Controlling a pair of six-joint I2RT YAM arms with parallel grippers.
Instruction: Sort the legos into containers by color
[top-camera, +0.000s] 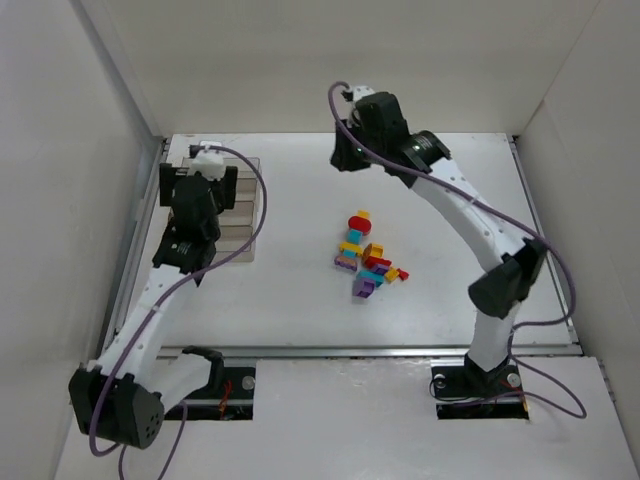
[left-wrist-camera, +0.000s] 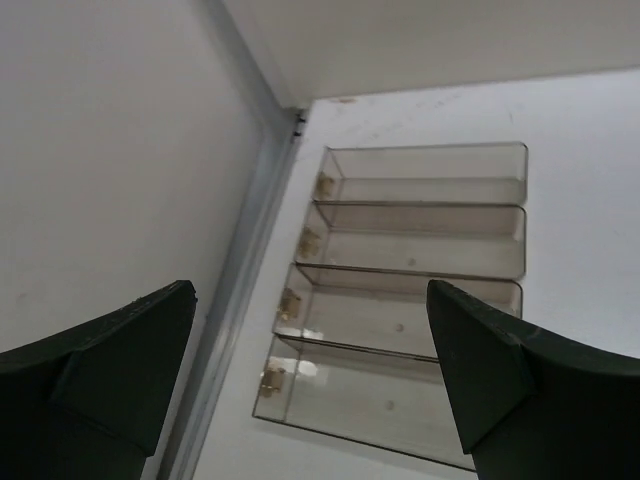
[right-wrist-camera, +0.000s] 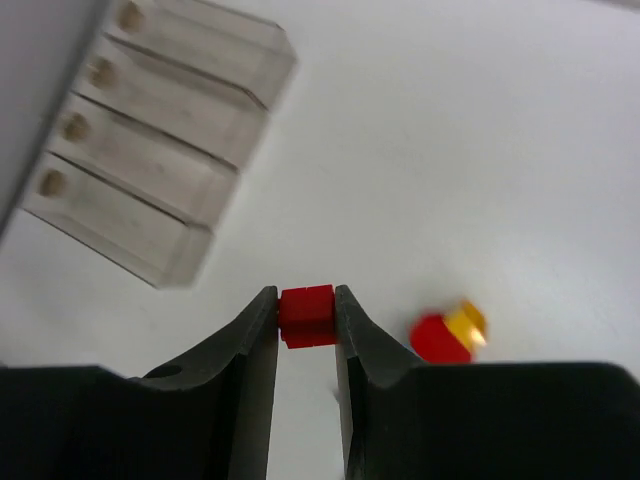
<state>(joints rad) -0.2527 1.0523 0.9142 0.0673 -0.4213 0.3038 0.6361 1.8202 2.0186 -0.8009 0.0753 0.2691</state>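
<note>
A pile of small legos (top-camera: 368, 258) in red, yellow, teal and purple lies in the middle of the table. The clear smoke-tinted container (top-camera: 240, 215) with four long compartments stands at the far left; it also shows in the left wrist view (left-wrist-camera: 420, 310) and the right wrist view (right-wrist-camera: 150, 140). My right gripper (right-wrist-camera: 306, 312) is shut on a red lego (right-wrist-camera: 306, 314) and holds it above the table; in the top view it is high at the back (top-camera: 350, 150). My left gripper (left-wrist-camera: 310, 330) is open and empty above the container, also seen from above (top-camera: 200, 200).
A red and yellow lego (right-wrist-camera: 447, 334) lies on the table right of my right gripper. White walls enclose the table at the left, back and right. A metal rail (top-camera: 370, 350) runs along the near edge.
</note>
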